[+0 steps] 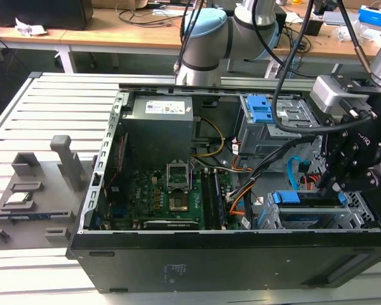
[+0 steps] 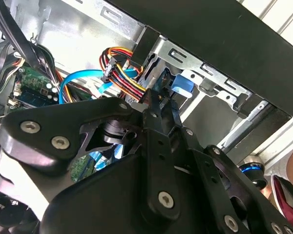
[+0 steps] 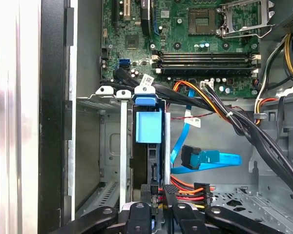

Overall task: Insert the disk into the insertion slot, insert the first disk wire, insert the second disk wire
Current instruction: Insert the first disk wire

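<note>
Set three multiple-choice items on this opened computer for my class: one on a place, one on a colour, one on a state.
1. Where is the disk? A in the insertion slot; B on the table; C on the motherboard.
2. What colour is its carrier? A red; B blue; C green.
3. The plug end of the second disk wire is: A in the disk; B loose; C knotted.
Answers: A, it stands between the cage walls; B, the frame is bright blue; B, the plug lies apart from the disk.
</note>
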Robot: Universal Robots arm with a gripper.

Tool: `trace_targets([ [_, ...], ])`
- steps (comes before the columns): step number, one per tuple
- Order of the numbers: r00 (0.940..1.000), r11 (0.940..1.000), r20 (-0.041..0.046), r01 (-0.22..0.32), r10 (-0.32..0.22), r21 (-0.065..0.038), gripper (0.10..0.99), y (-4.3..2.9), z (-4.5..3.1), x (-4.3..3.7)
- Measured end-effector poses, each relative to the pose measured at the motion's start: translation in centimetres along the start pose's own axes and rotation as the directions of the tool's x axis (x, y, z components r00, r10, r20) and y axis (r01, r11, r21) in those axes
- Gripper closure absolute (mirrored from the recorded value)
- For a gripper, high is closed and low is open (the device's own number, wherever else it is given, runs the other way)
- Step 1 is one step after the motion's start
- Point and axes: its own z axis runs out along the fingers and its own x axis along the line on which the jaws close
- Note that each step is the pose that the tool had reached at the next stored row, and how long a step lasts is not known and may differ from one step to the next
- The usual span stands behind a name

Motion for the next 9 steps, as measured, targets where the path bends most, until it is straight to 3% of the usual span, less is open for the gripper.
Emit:
trace_targets([
  [5,1.0000,1.0000,0.0001,0.000,0.000,0.000,0.847,0.09,-2.08,-0.18],
  [7,1.0000,1.0000,0.0000,0.000,0.000,0.000,0.929,0.11,-2.72,-0.26],
  [8,1.0000,1.0000,0.0001,0.000,0.000,0.000,0.980,0.15,-3.54,-0.36],
  [9,1.0000,1.0000,0.0000,0.000,0.000,0.000,0.980,0.16,-3.91,-0.34],
])
